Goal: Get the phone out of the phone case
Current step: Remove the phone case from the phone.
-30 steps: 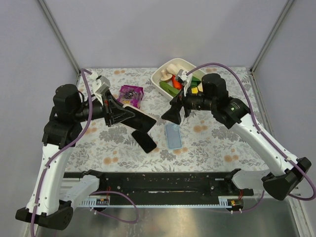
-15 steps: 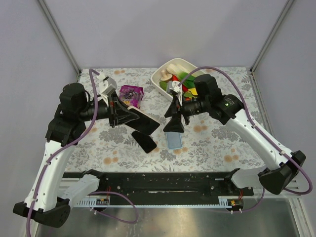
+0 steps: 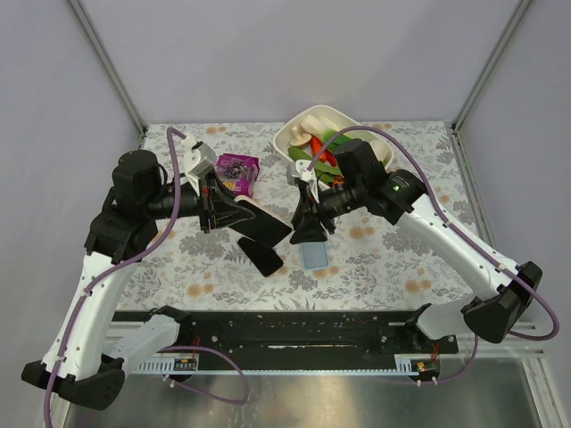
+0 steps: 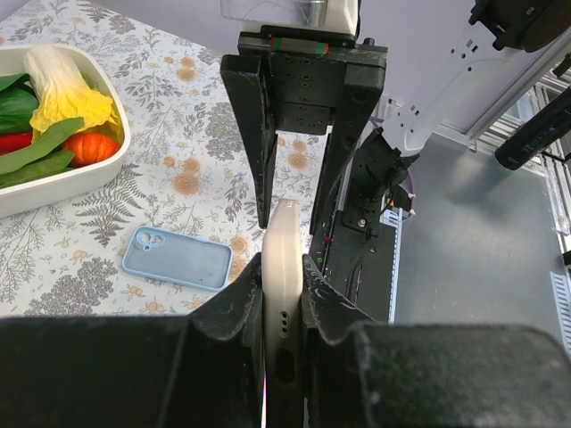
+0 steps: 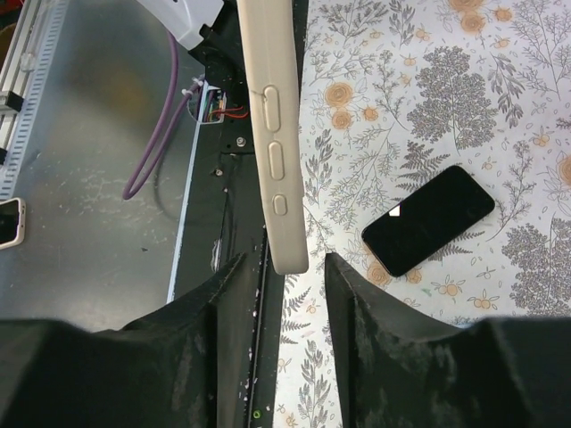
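Observation:
A phone with a dark screen [image 3: 265, 225] sits in a cream phone case [image 4: 284, 254] and is held edge-up above the table. My left gripper [image 4: 284, 308] is shut on its near end. My right gripper [image 5: 284, 267] faces it from the other side. Its jaws straddle the case's far end [image 5: 272, 134], with a gap showing on each side. In the top view the right gripper [image 3: 304, 228] meets the phone's tip just right of the left gripper [image 3: 234, 212].
A bare black phone [image 3: 264, 259] and an empty light-blue case [image 3: 312, 256] lie on the flowered cloth below the grippers. A white tray [image 3: 299, 125] of toy vegetables stands at the back. A purple packet [image 3: 236, 169] lies to its left.
My right gripper has swung left and down to the phone's free end, and its jaws have narrowed around it. The left gripper has kept its hold and shifted slightly right.

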`<state>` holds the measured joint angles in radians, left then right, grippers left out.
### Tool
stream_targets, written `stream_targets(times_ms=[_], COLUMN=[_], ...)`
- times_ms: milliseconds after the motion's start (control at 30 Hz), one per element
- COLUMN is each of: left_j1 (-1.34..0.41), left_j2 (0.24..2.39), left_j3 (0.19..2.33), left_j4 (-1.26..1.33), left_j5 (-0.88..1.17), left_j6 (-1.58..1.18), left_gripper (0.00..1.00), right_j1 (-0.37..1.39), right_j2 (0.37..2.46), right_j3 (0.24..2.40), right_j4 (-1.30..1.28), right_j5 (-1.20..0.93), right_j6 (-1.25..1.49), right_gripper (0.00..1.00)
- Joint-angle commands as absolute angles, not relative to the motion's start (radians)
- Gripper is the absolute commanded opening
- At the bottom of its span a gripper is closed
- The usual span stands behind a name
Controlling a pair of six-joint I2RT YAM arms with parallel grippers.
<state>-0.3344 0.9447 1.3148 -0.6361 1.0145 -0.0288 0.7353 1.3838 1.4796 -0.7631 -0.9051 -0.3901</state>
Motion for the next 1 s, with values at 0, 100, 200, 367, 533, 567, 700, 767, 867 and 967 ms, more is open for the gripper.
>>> stream_targets(times_ms=[0,100,200,367,533,567,700,767,867,967], left_j1=[-0.342,-0.347,-0.35,-0.353,-0.353,-0.353,-0.353,-0.35,-0.351,-0.35], left_j2=[0.93,0.93,0.93,0.931,0.934,0.933,0.934,0.939,0.946,0.948], left_j3=[1.315,1.312,1.31,1.312,1.327,1.327,1.33,1.333,1.339,1.335], left_j4=[-0.572,-0.575,-0.577,-0.577,-0.58,-0.575,-0.561,-0.563,-0.563,-0.565], left_j5=[1.058,1.058,1.055,1.06,1.033,1.02,0.968,0.951,0.934,0.923], left_j6=[-0.009,-0.008,-0.008,-0.009,-0.023,-0.032,-0.061,-0.069,-0.081,-0.083], left_gripper=[0.0,0.0,0.0,0.0,0.0,0.0,0.0,0.0,0.0,0.0], right_j1=[0.755,0.756,0.761,0.77,0.791,0.807,0.856,0.882,0.916,0.937], right_j2=[1.393,1.402,1.407,1.416,1.41,1.407,1.401,1.396,1.382,1.373], right_j3=[1.534,1.539,1.543,1.545,1.554,1.558,1.572,1.571,1.563,1.575], right_j4=[-0.773,-0.776,-0.778,-0.801,-0.859,-0.876,-0.96,-0.983,-1.0,-1.02], right_j5=[-0.934,-0.94,-0.94,-0.95,-0.962,-0.945,-0.943,-0.917,-0.913,-0.913], right_j6=[-0.419,-0.416,-0.416,-0.436,-0.509,-0.531,-0.621,-0.655,-0.698,-0.721], right_gripper=[0.43,0.31,0.26,0.13,0.0,0.0,0.0,0.0,0.0,0.0])
